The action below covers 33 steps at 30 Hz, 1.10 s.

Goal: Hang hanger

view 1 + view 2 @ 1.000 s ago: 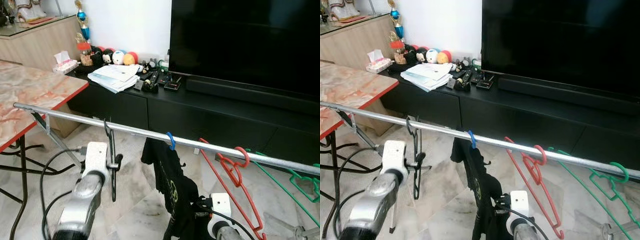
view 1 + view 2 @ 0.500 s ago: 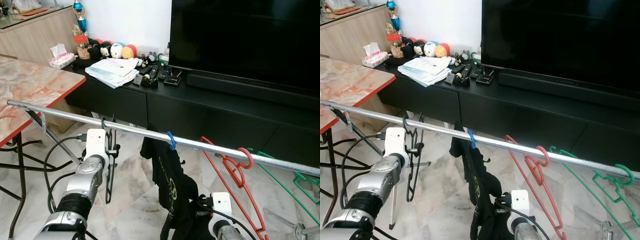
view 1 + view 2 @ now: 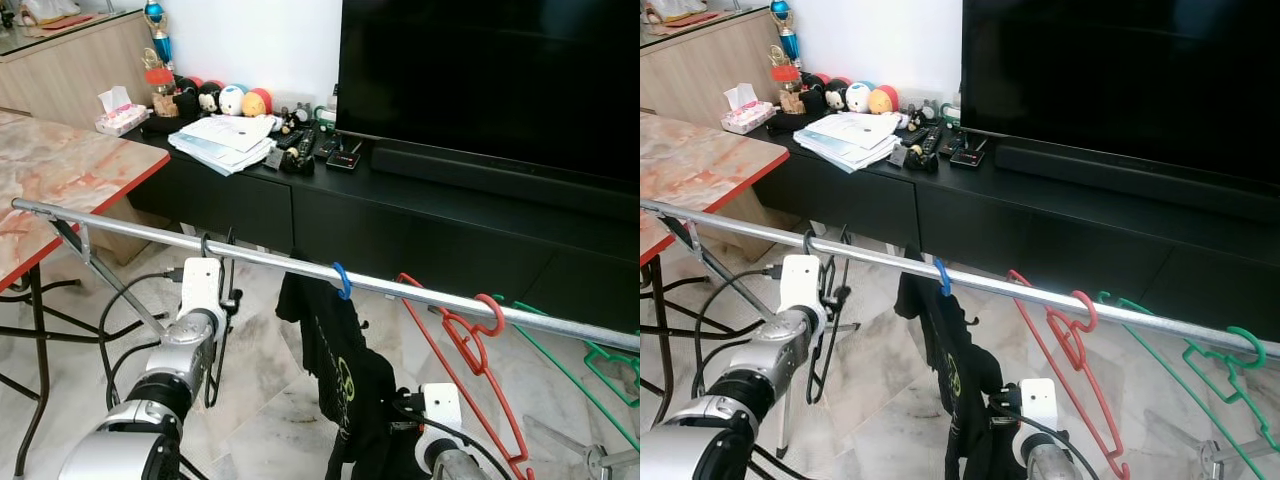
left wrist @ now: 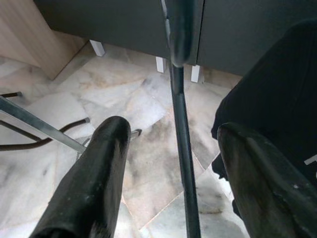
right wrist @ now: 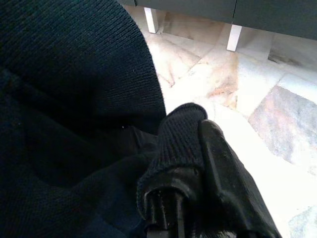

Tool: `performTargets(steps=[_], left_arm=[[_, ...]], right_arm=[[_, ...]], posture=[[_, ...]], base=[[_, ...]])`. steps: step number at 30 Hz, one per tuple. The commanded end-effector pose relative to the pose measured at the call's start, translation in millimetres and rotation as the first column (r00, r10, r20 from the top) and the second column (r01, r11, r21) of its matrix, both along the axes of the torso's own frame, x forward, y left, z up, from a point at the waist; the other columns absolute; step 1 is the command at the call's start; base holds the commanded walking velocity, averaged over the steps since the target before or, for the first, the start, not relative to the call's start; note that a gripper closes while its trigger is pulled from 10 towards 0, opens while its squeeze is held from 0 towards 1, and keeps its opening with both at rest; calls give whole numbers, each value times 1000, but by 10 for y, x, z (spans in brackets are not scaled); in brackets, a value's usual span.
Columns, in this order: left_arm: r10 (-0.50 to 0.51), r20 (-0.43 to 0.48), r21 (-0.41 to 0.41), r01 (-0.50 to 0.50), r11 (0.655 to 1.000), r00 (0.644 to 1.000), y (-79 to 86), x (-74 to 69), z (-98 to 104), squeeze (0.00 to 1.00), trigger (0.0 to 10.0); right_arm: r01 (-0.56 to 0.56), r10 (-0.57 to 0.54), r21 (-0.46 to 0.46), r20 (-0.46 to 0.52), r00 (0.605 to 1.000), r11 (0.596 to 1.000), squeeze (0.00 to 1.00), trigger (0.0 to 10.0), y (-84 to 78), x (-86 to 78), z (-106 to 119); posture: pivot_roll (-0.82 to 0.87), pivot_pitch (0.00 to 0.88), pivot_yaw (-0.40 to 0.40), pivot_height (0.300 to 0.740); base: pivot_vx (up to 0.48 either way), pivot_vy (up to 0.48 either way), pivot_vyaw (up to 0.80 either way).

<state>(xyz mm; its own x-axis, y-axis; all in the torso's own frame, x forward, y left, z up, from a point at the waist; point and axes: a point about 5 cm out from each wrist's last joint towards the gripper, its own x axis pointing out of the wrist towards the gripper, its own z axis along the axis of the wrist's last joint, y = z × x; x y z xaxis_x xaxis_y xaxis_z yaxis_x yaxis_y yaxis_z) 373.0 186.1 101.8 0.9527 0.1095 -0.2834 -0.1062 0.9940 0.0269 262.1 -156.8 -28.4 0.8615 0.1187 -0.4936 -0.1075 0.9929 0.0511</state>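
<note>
- The black hanger (image 3: 219, 318) hangs by its hook over the metal rail (image 3: 150, 234), near the rail's left end and just left of the dark garment (image 3: 335, 362).
- In the left wrist view the hanger's thin black bar (image 4: 182, 148) runs between the two fingers (image 4: 94, 173), touching neither; the left pincer (image 3: 226, 300) stands wide, just beside the hanger and below the rail.
- The hook appears already seated on the rail, so the step in hand is judged to be the release and retreat.
- To do this well, the left pincer should keep its fingers spread and draw straight back along its own line, so that neither finger catches the bar and drags the hook off.
- A slow retreat would let the hanger settle without swinging into the garment next to it.
- The right pincer (image 5: 198, 198) sits low at the garment's lower edge, clamped on a fold of the dark knit cloth.
- That garment hangs from a blue hook (image 3: 343, 281) on the same rail; a pull from the right arm could shake the rail, so it is best kept quiet during the release.
- Further right on the rail hang a red hanger (image 3: 465, 345) and a green hanger (image 3: 600, 360).
- Behind stand a black TV cabinet (image 3: 420, 225), a large dark screen (image 3: 490, 80), and papers (image 3: 225, 140) beside small toys; a marble-patterned worktop (image 3: 60, 175) stands at the left.
</note>
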Motion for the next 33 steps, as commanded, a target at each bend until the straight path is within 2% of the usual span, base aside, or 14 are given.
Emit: performTargets(steps=[1, 33], left_arm=[[14, -1, 7, -14, 1000, 1000, 42, 2, 5, 0, 0], [15, -37, 26, -14, 1000, 999, 26, 10, -32, 0, 0]], right_arm=[[-4, 3, 11, 16, 1000, 1000, 0, 10000, 20, 27, 26], [-23, 23, 4, 2, 1000, 1000, 0, 10000, 57, 21, 13]], posture=[[1, 89, 34, 740], [0, 83, 37, 740]], base=[[0, 0, 0], [0, 0, 0]])
